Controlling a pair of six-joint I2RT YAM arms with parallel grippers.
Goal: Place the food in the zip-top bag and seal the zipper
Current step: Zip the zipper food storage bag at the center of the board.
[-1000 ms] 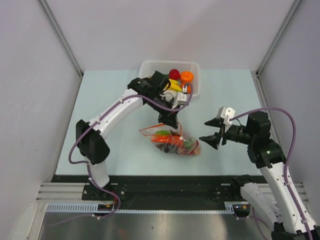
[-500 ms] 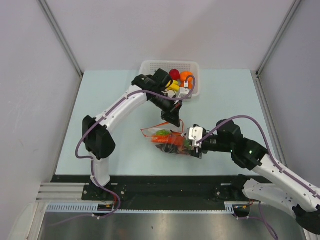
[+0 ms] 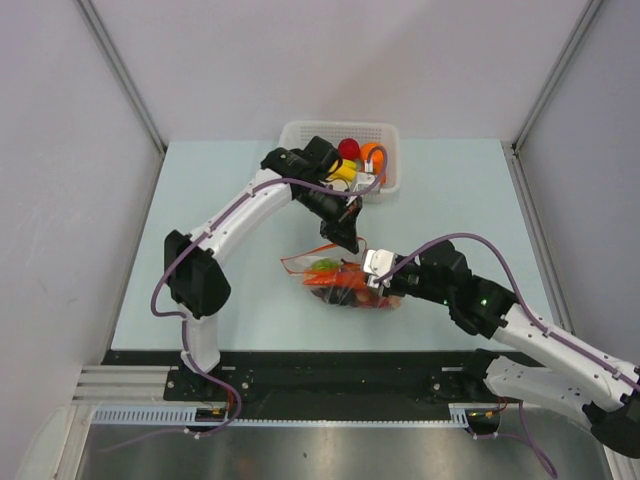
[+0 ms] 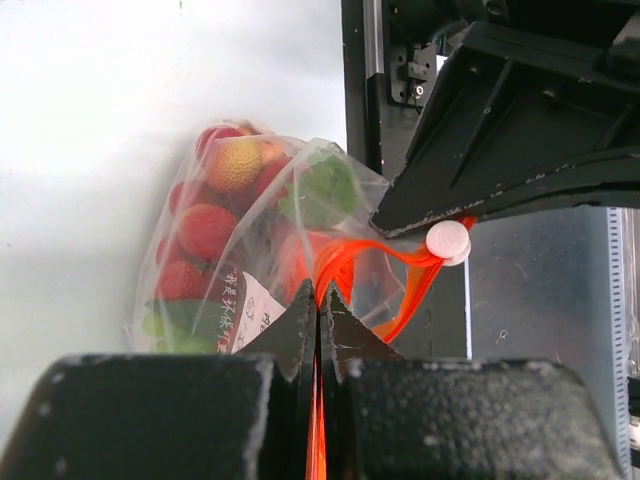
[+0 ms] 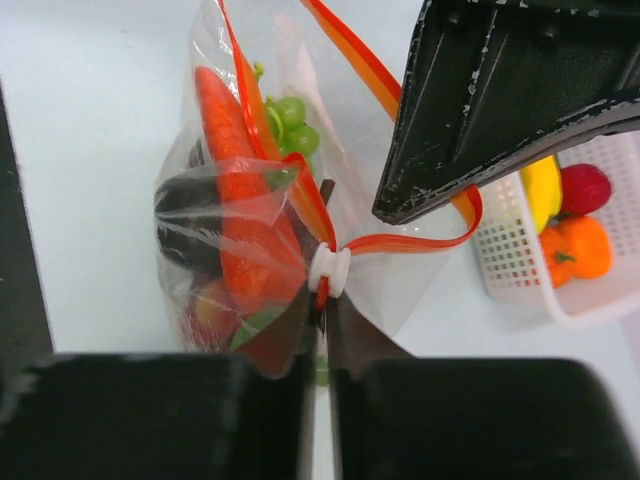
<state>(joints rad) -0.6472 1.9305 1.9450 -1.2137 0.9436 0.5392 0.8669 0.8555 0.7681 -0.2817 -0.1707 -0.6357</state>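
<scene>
The clear zip-top bag (image 3: 345, 284) lies mid-table, filled with food: an orange carrot (image 5: 235, 200), green grapes (image 5: 290, 115) and red berries (image 4: 205, 230). Its orange-red zipper (image 4: 350, 255) loops open at the mouth and carries a white slider (image 5: 330, 270). My left gripper (image 4: 318, 295) is shut on the zipper strip at the bag's far side (image 3: 345, 240). From the right, my right gripper (image 5: 322, 300) is shut on the strip just behind the slider (image 3: 378, 280). More food (image 3: 355, 155) sits in the basket.
A white mesh basket (image 3: 300, 132) stands at the table's back edge, close behind the left arm, holding a red fruit, an orange one and a yellow one. Grey walls enclose the table on three sides.
The right arm swung in from the right side to the bag, and its jaws went from open to shut on the zipper by the slider. The left gripper kept its hold.
</scene>
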